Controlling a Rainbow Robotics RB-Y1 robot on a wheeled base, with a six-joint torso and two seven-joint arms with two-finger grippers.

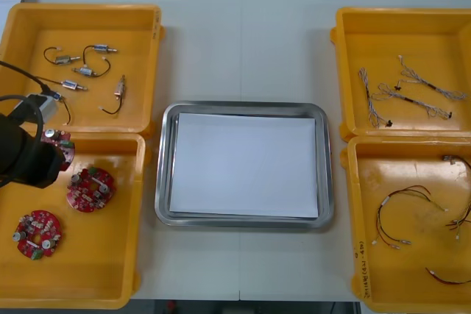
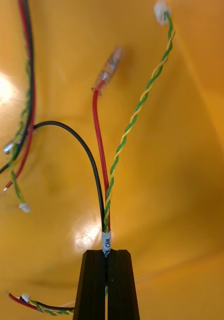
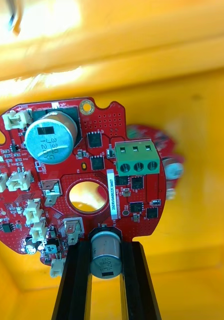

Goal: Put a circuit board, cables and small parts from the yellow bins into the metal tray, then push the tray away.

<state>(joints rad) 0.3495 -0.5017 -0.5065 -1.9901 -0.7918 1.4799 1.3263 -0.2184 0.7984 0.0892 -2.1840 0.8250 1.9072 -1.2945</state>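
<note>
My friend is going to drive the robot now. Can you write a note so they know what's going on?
Left pincer: shut on a red circuit board, at the near left bin.
Right pincer: shut on a red, black and green-yellow cable, inside a yellow bin.
Small metal parts: lying in the far left bin.
Metal tray: white inside, nothing loaded yet.
Left to do: carry board, cable and parts into the tray, then push it away.
</note>
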